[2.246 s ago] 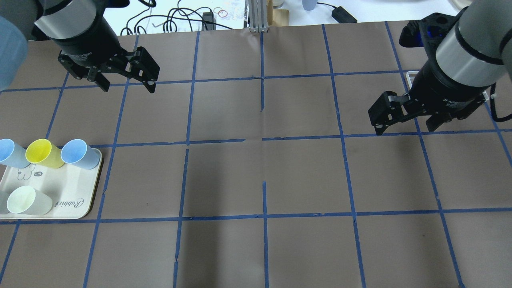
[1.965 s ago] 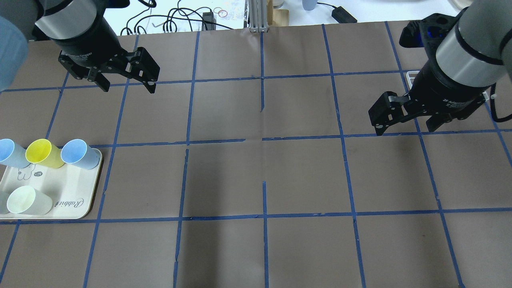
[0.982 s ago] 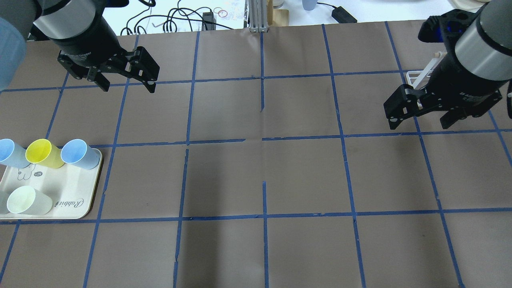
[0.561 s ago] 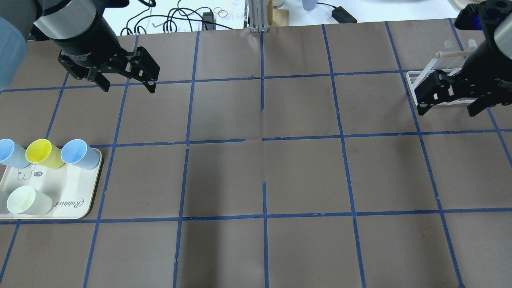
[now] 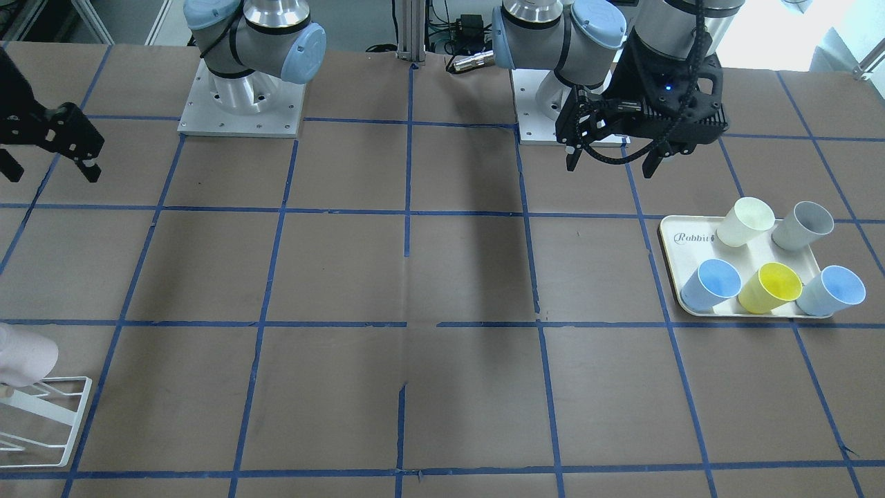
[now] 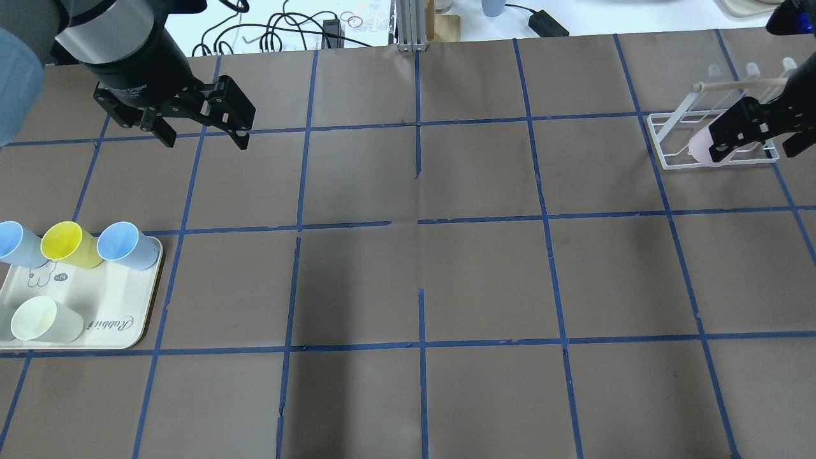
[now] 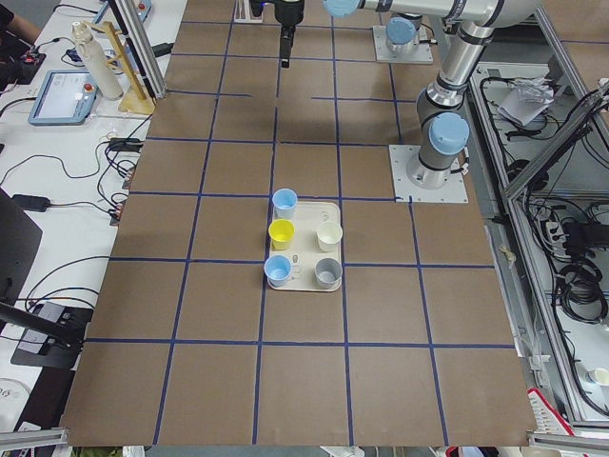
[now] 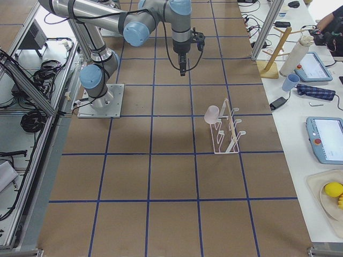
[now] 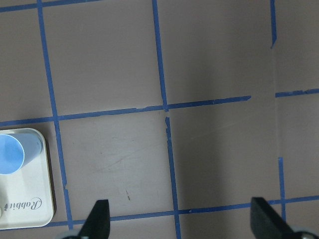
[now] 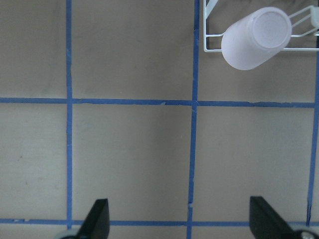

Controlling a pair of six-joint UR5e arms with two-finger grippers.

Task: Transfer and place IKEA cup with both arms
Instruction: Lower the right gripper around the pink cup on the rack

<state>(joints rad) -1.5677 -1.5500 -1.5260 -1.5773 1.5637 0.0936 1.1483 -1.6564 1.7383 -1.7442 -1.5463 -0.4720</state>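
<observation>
The pale pink IKEA cup (image 6: 698, 145) sits upside down and tilted on a white wire rack (image 6: 667, 148) at the table's far right. It also shows in the front view (image 5: 21, 356), the right exterior view (image 8: 212, 113) and the right wrist view (image 10: 256, 37). My right gripper (image 6: 758, 143) is open and empty, high above the bare table, apart from the cup; in the front view it (image 5: 48, 162) hangs at the left edge. My left gripper (image 6: 205, 137) is open and empty, high above the table's left side (image 5: 612, 162).
A cream tray (image 6: 115, 319) at the left holds two light blue cups (image 6: 126, 245), a yellow cup (image 6: 69, 244), a cream-white cup (image 6: 43, 320) and a grey cup (image 5: 802, 225). The brown table has blue tape grid lines. Cables and gear lie beyond the far edge.
My right gripper has moved right and away, toward the table's end, uncovering the rack and the pink cup. It stayed open. The left arm has not moved.
</observation>
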